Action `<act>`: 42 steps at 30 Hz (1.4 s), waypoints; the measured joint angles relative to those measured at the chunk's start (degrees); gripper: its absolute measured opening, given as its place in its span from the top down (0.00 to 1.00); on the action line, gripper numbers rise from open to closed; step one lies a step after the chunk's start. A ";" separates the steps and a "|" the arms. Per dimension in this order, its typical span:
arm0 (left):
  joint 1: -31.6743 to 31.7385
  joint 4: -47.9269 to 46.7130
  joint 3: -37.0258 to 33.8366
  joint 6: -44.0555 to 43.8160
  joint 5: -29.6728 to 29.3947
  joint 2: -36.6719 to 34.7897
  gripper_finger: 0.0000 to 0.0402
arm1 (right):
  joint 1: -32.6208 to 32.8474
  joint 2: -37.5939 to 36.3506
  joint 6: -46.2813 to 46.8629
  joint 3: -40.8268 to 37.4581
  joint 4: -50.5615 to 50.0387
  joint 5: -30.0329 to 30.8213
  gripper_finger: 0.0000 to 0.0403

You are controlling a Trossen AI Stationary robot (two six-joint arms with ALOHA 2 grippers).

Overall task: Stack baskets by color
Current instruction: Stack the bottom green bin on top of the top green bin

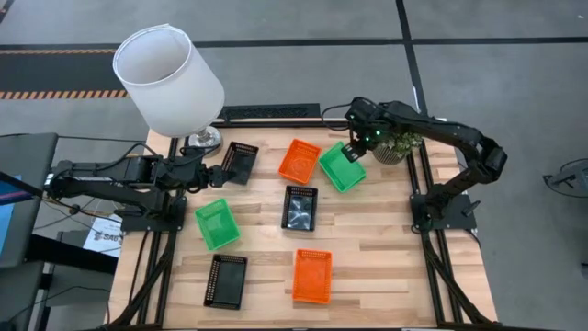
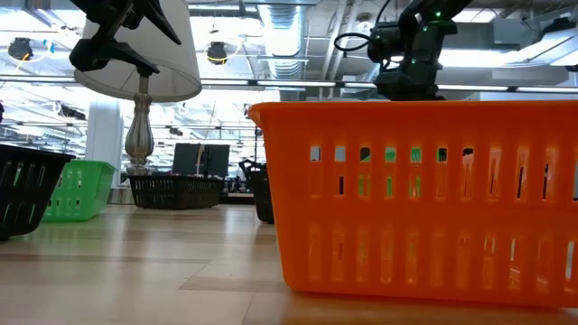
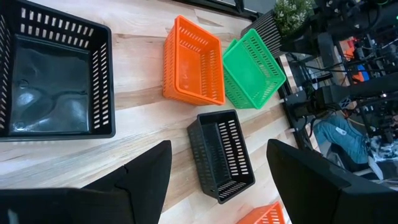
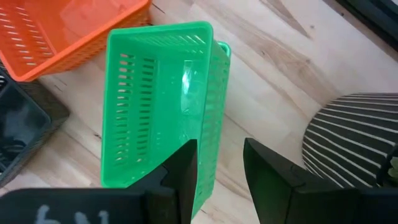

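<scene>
Jaws of the right gripper (image 4: 219,171) pinch one wall of the bright green perforated plastic basket (image 1: 342,166), upper centre-right, while the left gripper (image 3: 214,171) waits spread and empty.

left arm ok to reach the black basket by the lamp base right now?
Probably yes. The left gripper is open and hovers well above the height of that black basket, whose inside is empty. Nothing lies between them; the lamp base stands off to the side.

Potted plant (image 1: 397,144) half under the right arm; near orange basket (image 2: 415,199) cut off by the low view's edge.
</scene>
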 joint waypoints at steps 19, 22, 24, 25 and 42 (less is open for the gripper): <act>0.00 0.00 0.00 0.03 -0.09 -0.01 0.37 | 2.54 0.04 0.72 -4.70 2.93 0.00 0.63; 0.00 0.00 0.00 0.42 -0.11 -0.02 0.37 | 2.45 0.01 0.89 -5.65 3.18 0.00 0.63; 0.00 0.00 0.00 0.91 -0.11 0.00 0.37 | 2.45 0.00 1.23 -6.78 3.48 0.00 0.65; 0.00 0.00 0.00 1.12 -0.16 -0.01 0.37 | 2.45 0.01 1.31 -7.19 3.45 0.00 0.66; 0.00 -0.48 0.00 1.14 -0.37 0.00 0.37 | 1.12 -0.15 0.85 -6.19 3.70 -2.98 0.98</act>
